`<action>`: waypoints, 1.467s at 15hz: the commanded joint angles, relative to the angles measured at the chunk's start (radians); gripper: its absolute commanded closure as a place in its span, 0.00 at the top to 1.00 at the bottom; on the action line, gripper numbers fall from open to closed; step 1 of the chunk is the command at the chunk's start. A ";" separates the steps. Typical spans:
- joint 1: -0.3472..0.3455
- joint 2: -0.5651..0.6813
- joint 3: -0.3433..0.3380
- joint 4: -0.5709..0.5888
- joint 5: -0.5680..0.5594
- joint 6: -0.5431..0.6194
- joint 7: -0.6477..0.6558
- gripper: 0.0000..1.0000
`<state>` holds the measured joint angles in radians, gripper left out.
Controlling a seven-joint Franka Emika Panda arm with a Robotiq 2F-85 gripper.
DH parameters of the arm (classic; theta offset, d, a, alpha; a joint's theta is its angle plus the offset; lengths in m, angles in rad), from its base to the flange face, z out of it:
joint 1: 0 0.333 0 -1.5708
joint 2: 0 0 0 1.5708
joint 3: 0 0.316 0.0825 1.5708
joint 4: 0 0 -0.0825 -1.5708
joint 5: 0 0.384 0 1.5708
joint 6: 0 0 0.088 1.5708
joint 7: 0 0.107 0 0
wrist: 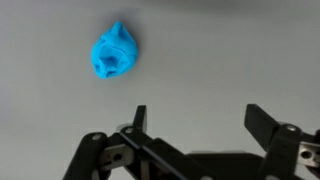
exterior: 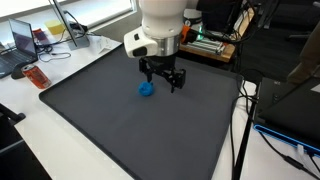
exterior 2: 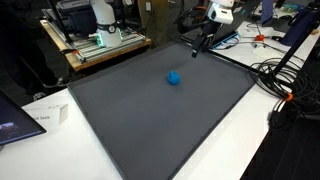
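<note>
One small bright-blue lumpy toy [wrist: 115, 54] on dark mat [exterior: 120, 120], gripper [wrist: 195, 118] spread wide, empty

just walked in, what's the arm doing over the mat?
The Panda's tool hangs open well above the dark mat, holding nothing. A small blue object lies on the mat close by, untouched. In the wrist view it sits ahead of the fingertips and off to one side, not between them.

white arm [exterior: 160, 20] upright, gripper [exterior: 165, 84] pointing down, jaws wide apart, empty
</note>
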<state>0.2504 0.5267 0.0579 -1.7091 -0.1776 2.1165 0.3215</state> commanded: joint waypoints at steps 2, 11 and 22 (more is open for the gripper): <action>-0.086 -0.195 0.017 -0.295 0.096 0.146 -0.109 1.00; -0.208 -0.525 0.013 -0.781 0.394 0.445 -0.262 1.00; -0.287 -0.878 -0.206 -1.065 1.163 0.455 -0.880 1.00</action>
<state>0.0132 -0.2798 -0.1008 -2.7736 0.8719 2.6644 -0.4392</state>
